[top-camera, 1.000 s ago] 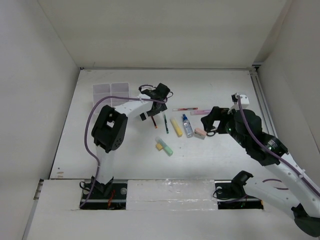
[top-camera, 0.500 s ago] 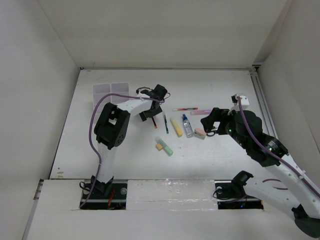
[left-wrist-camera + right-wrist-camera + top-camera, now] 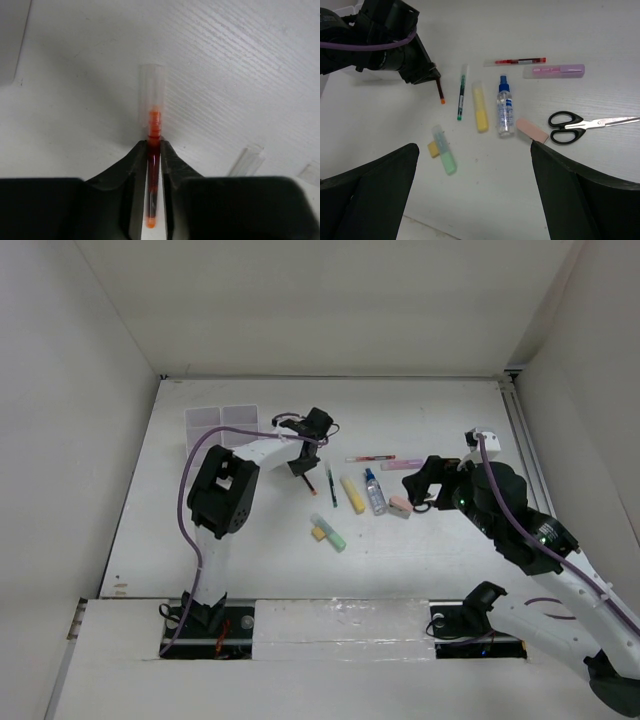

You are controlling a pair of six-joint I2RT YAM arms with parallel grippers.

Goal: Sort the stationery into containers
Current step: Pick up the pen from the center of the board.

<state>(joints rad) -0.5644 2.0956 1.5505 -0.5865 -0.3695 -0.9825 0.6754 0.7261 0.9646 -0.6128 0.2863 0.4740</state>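
Observation:
My left gripper (image 3: 154, 150) is shut on a thin red pen (image 3: 152, 165), whose clear cap sticks out ahead of the jaws over the white table. In the top view that gripper (image 3: 303, 466) sits right of the white organiser tray (image 3: 222, 426), with the pen (image 3: 309, 483) pointing toward me. My right gripper (image 3: 474, 146) hovers open and holds nothing. Beneath it lie a green highlighter (image 3: 445, 150), a tan eraser (image 3: 434, 149), a yellow highlighter (image 3: 480, 107), a blue-capped bottle (image 3: 505, 107) and a pink stapler (image 3: 531, 130).
A dark green pen (image 3: 462, 95) lies beside the held pen. Black-handled scissors (image 3: 575, 122) rest at the right. Behind them lie a second red pen (image 3: 517, 61) and a pink highlighter (image 3: 554, 71). White walls enclose the table.
My left gripper was open over the red pen and has shut on it. The right arm has hardly moved.

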